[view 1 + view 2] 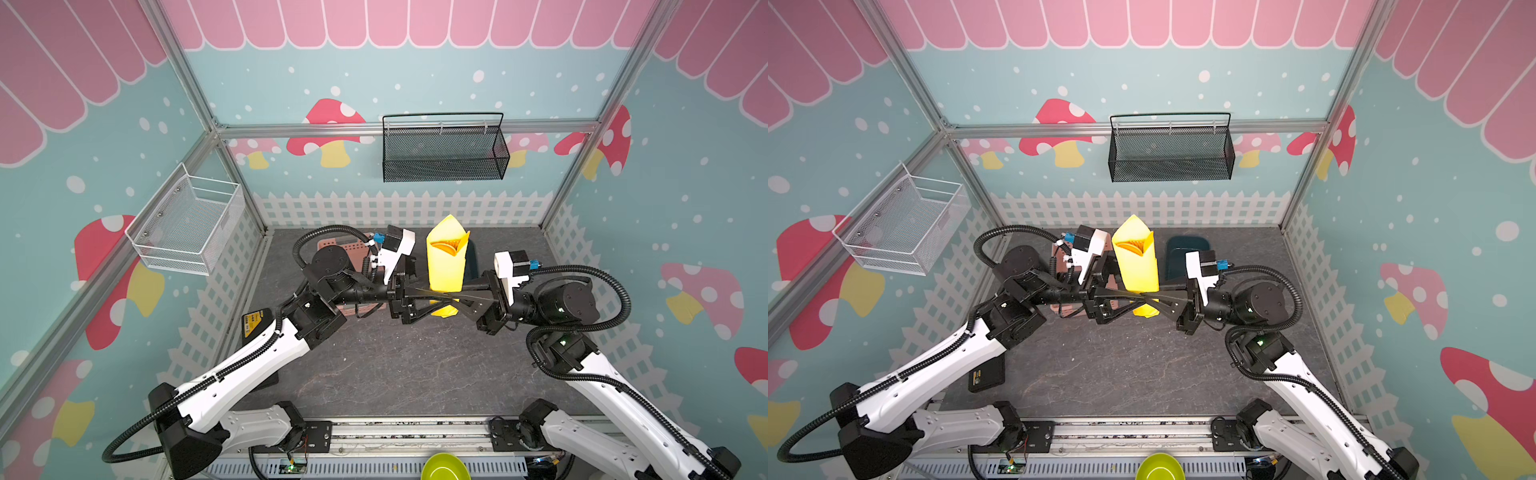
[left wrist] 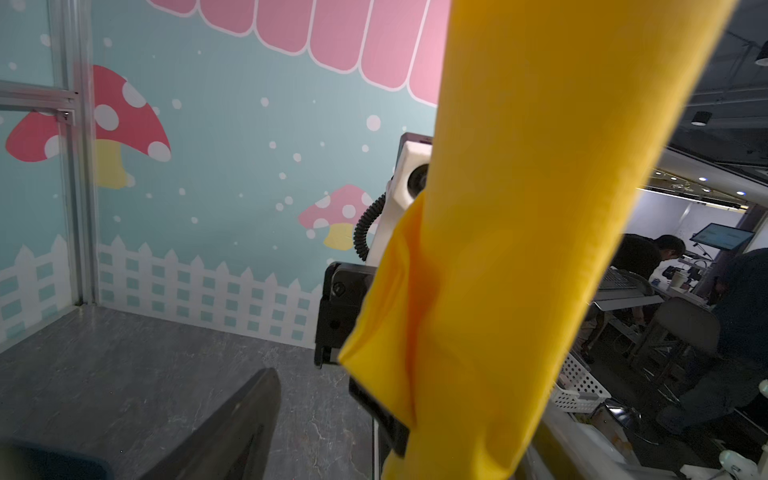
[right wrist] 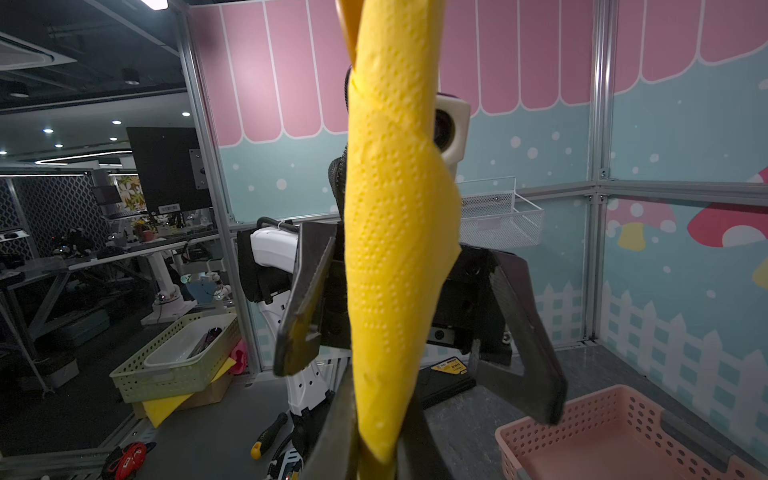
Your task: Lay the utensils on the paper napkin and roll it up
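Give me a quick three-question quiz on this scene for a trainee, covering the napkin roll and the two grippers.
1. True or false: the yellow napkin roll is lying flat.
2. Which gripper's fingers are shut on the roll? A. left B. right C. neither
3. Fill in: orange ___ show inside the roll's open top.

Key
1. False. It is held upright.
2. B. The right gripper clamps its lower part. The left gripper has its fingers open on either side of the roll, not touching it.
3. folds
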